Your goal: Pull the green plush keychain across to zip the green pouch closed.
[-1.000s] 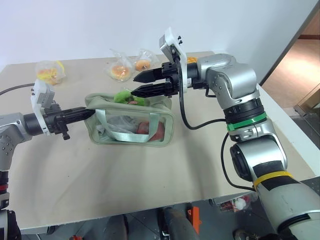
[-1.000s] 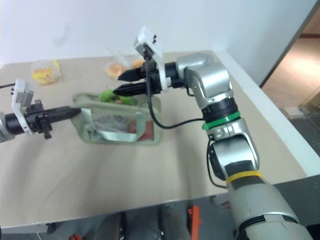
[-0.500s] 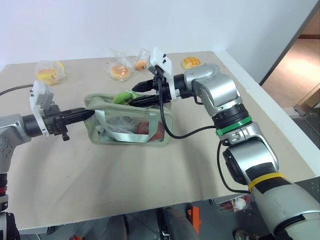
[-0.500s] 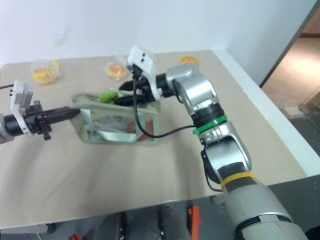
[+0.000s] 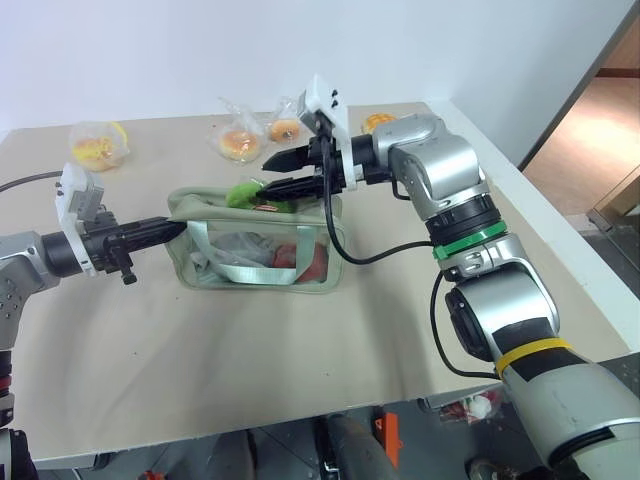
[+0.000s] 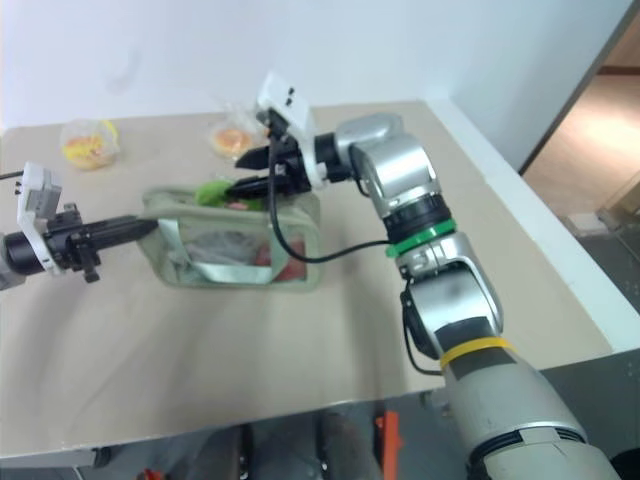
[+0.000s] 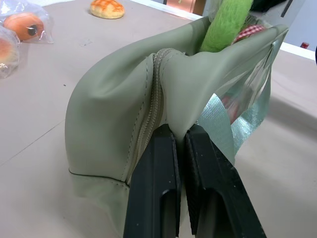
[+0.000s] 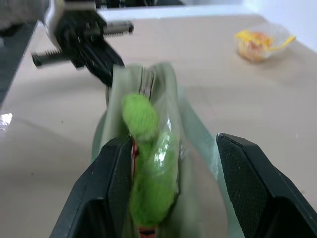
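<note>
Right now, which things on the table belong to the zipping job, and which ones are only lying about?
Belong to the job:
- green pouch
- green plush keychain
- left tool, shut on the pouch's end
- right tool, open around the keychain

Lying about:
- bagged buns
- yellow snack bag
- unwrapped bun

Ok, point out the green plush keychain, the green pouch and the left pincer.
green plush keychain [image 8: 141, 116], right wrist view, its fuzzy upper lobe.
green pouch [image 7: 109, 114], left wrist view, bare fabric end wall.
left pincer [image 7: 181, 144], left wrist view, between its fingertips.
</note>
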